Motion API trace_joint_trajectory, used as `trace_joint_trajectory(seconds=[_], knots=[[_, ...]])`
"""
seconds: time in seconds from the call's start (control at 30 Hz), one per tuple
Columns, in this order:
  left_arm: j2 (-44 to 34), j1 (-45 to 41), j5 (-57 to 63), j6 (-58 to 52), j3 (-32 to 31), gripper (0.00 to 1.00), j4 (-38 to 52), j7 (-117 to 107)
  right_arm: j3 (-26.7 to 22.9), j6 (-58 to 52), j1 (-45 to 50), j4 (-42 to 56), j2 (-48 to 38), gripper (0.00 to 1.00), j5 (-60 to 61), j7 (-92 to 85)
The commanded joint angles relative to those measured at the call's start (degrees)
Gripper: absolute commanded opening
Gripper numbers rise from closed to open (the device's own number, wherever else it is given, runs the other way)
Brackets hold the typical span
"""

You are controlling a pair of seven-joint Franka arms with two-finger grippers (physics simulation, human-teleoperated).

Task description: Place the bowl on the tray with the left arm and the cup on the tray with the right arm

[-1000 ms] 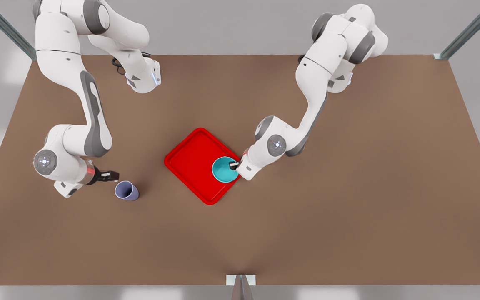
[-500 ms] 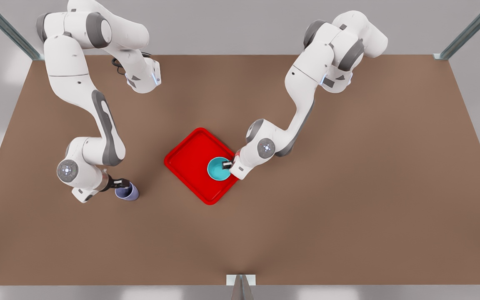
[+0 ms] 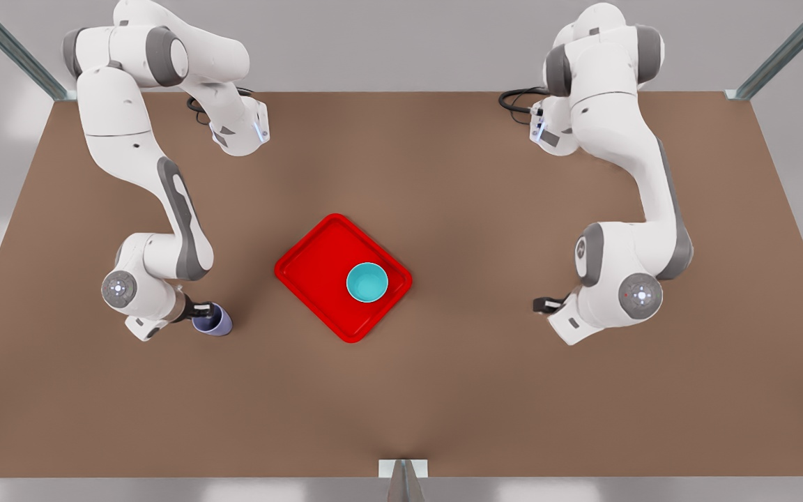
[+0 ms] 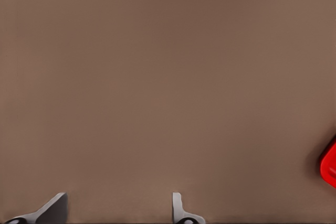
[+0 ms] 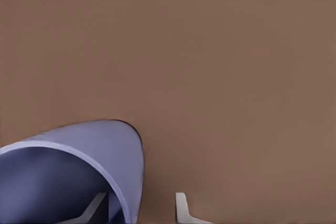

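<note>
Since the brown table (image 3: 443, 390) carries everything here, start with it: the two white arms rise from its far edge, and the red tray (image 3: 311, 265) lies flat near its middle. The right arm (image 3: 171, 209), on the front view's left, reaches down to the lavender cup (image 3: 215, 321), which stands on the table well apart from the tray. The left arm (image 3: 642, 209), on the front view's right, waits over bare table, away from the tray. The teal bowl (image 3: 366, 282) sits upright inside the tray, near the corner on the front view's right, so that half of the task looks finished.

The right gripper (image 3: 201, 307) straddles the cup's near wall: in the right wrist view one finger (image 5: 97, 208) is inside the cup (image 5: 79, 171) and the other outside, jaws spread with the wall between them and not yet pressed. The left gripper (image 3: 545, 305) holds nothing, its jaws parted over the table in the left wrist view, where a sliver of tray (image 4: 329, 163) shows.

The step in hand is, I judge, closing on the cup's wall. It would go best if the fingers seat deep over the rim before squeezing, the lift is straight up, and the cup is set on the tray's free area, clear of the bowl.

No brand, label or writing can be read.
</note>
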Motion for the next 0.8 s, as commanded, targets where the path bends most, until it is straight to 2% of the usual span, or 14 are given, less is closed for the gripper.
trace_joint_trajectory(seconds=[0.0, 0.03, 0.1, 0.13, 0.2, 0.23, 0.6, 0.77], knots=[[-0.6, 0.0, 5.1, -0.4, 0.0, 1.00, 0.0, -0.1, 0.0, 0.0, 0.0, 0.0, 0.1, 0.35, 0.3, 0.0], [-2.7, 0.0, 5.3, -1.2, 0.1, 1.00, 0.0, -0.3, 0.0, -0.1, 0.0, 0.0, 0.1, 0.27, 0.3, 0.0], [-9.3, 0.1, 12.4, -4.4, -0.1, 1.00, -0.1, -0.9, 0.0, -0.1, 0.0, 0.0, 0.1, 0.21, 1.8, 0.0], [-12.7, 2.0, 16.3, -4.4, -4.6, 1.00, -0.4, -3.0, 0.0, -0.1, 0.0, 0.0, 0.1, 0.21, 1.7, 0.0], [-19.3, 16.9, 25.7, -5.5, -23.9, 1.00, -0.5, -5.6, 0.0, -0.1, 0.0, 0.0, 0.1, 0.21, 1.8, 0.0], [-20.2, 19.4, 27.0, -6.0, -26.8, 1.00, -0.6, -5.8, 0.0, -0.3, 0.0, 0.1, 0.0, 0.21, 1.7, 0.0], [-23.9, 19.0, 27.0, -10.8, -26.8, 1.00, -0.3, -6.1, 0.0, -0.6, 1.2, 0.4, -0.9, 0.21, 1.7, -0.1], [-24.6, 18.8, 27.0, -11.9, -26.8, 1.00, -0.3, -6.5, 0.4, -3.3, 4.6, 0.0, -4.2, 0.21, 1.7, -0.1]])
